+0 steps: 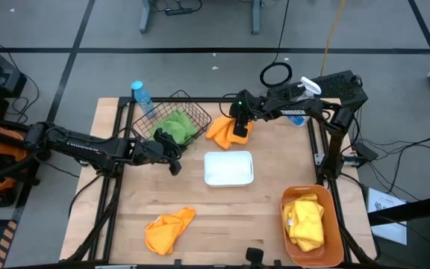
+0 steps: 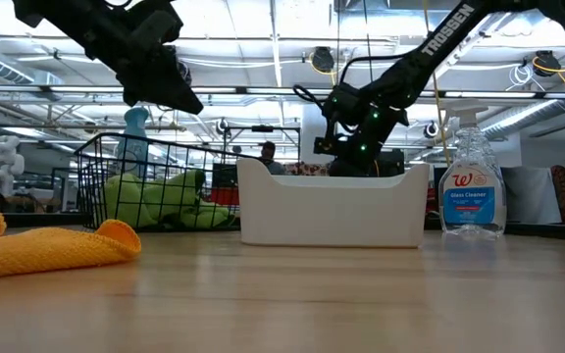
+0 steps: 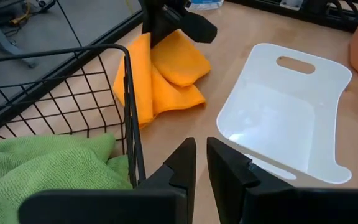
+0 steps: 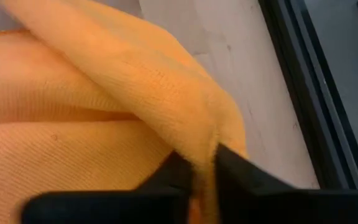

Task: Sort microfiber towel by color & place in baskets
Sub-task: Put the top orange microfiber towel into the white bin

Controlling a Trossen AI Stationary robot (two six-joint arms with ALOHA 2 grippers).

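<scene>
Two orange towels are seen in the high view: one (image 1: pixel 169 229) lies loose at the near edge of the worktop (image 1: pixel 230 209), and the other (image 1: pixel 222 130) is pinned under the right gripper (image 1: pixel 239 128) just beyond the white tray (image 1: pixel 228 167). Green cloth (image 1: pixel 176 125) is already held in the black wire basket (image 1: pixel 172 119), and yellow cloth (image 1: pixel 304 218) in the orange tub (image 1: pixel 333 239), so the tray is judged to be meant for the orange pair. The left gripper (image 1: pixel 173 155) is parked between basket and tray.

In the low view, the tray (image 2: pixel 332 206) is shown empty-fronted, with a spray bottle (image 2: pixel 467 188) beside it.

In the left wrist view, the left gripper (image 3: pixel 201 163) is seen almost closed, nothing held.

In the right wrist view, a raised fold of the orange towel (image 4: pixel 104 81) is pinched between the nearly closed fingers of the right gripper (image 4: pixel 202 167), presumably so the cloth can be lifted whole.
</scene>
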